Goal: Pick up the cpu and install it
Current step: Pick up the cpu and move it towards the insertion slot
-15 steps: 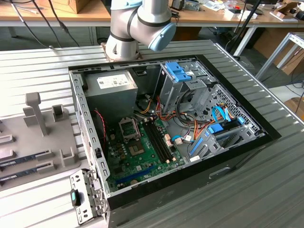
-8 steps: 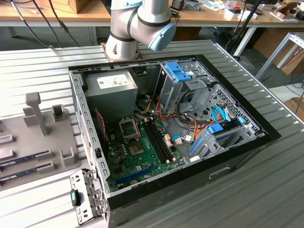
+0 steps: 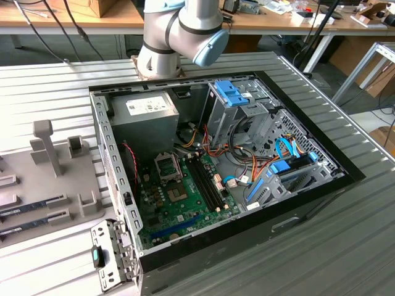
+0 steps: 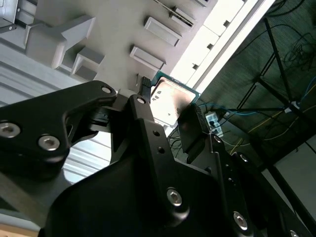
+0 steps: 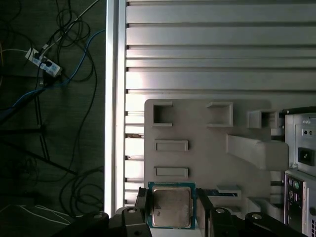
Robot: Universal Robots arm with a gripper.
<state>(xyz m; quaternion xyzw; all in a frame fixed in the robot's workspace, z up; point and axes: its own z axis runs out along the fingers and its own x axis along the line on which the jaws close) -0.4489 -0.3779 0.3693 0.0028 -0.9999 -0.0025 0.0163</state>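
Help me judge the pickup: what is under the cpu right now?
In both wrist views the cpu sits over the grey holder tray, near its edge, and the tray rests on the ribbed table. The chip covers the spot beneath, so any pocket or gap is hidden.

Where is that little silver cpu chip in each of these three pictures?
First wrist view: the cpu is clamped in the gripper, in front of the grey tray.
Second wrist view: same cpu, gripped, with the grey tray behind.
Exterior view: the grey tray, the shared landmark, lies at the exterior view's left.
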